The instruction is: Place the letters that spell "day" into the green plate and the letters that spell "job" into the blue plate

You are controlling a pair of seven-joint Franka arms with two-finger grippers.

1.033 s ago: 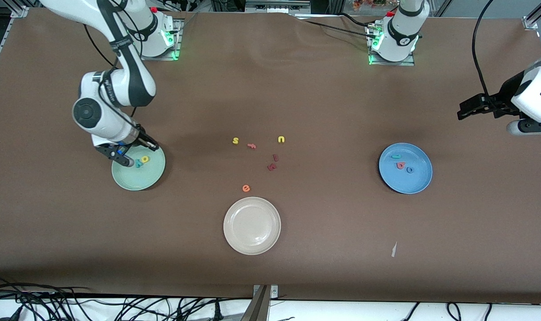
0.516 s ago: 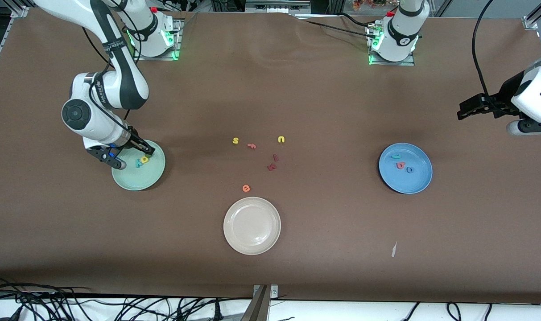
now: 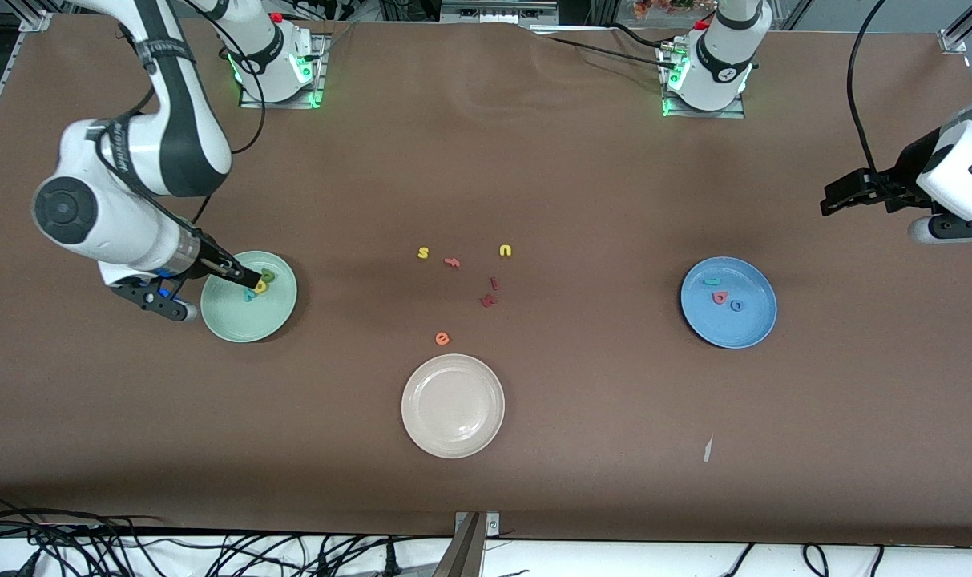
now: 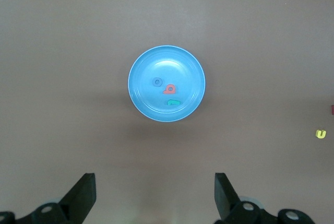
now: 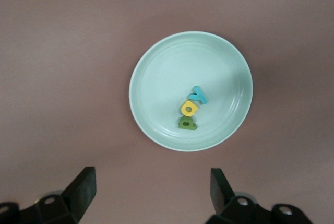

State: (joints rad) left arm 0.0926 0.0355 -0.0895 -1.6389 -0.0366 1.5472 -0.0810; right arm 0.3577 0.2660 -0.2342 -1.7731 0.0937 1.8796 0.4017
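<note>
risen off green plate (image 5: 156, 57), right gripper (image 5: 151, 187) left olive d (image 5: 187, 124).

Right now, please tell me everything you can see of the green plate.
The green plate is round, pale mint and smooth, with a shallow raised rim. It lies flat on the brown table toward the right arm's end. Three small foam letters lie in it, off centre, close together in a short row: a teal y, a yellow a and an olive-green d. Nothing grips the plate.
</note>
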